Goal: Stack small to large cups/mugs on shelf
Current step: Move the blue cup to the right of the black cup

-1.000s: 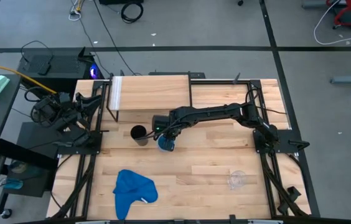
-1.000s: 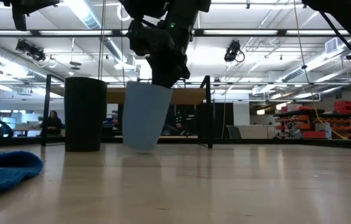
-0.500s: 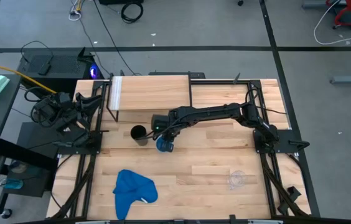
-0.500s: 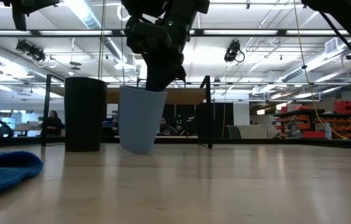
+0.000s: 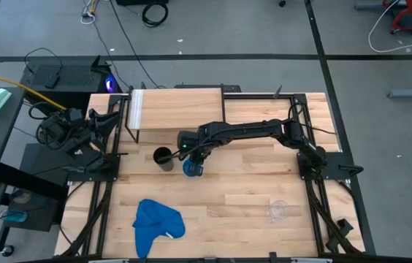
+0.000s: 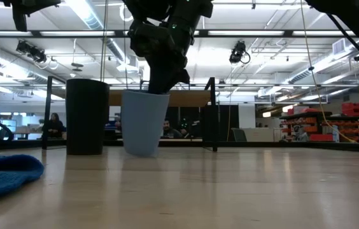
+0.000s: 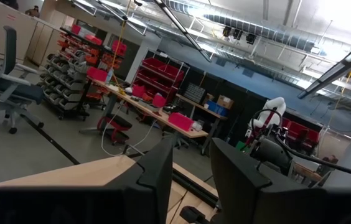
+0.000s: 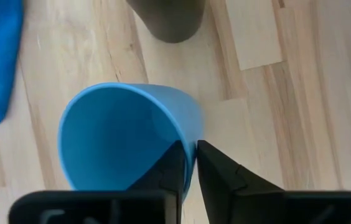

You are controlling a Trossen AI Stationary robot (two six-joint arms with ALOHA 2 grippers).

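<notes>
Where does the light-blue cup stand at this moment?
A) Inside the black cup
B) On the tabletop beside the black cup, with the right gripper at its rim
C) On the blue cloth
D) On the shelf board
B: the light-blue cup stands upright on the table next to the black cup, the right gripper straddling its rim.
</notes>
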